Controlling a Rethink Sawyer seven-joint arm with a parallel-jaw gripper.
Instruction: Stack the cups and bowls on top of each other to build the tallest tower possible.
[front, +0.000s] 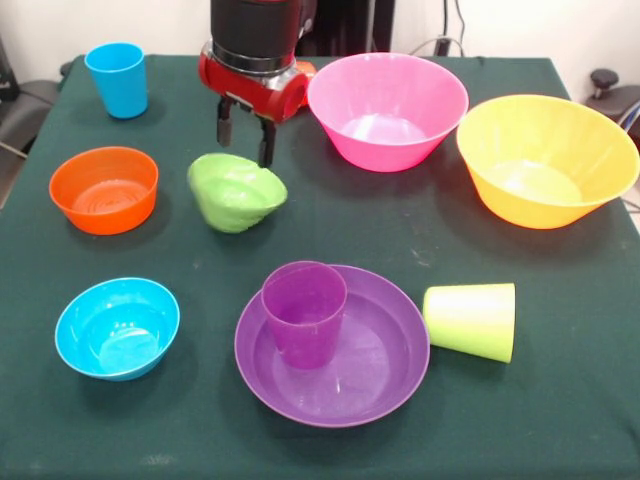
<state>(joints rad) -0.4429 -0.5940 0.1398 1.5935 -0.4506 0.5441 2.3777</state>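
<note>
A: Your arm's pointing down, gripper (246, 138) just above the tipped green bowl (236, 192).

B: Yep, fingers spread apart, holding nothing. Pink bowl (387, 108) sits just beside it.

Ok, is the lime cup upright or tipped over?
Tipped. The lime cup lies on its side on the table, right of the purple bowl, with its rim facing right. The purple cup stands upright in that bowl.
</note>
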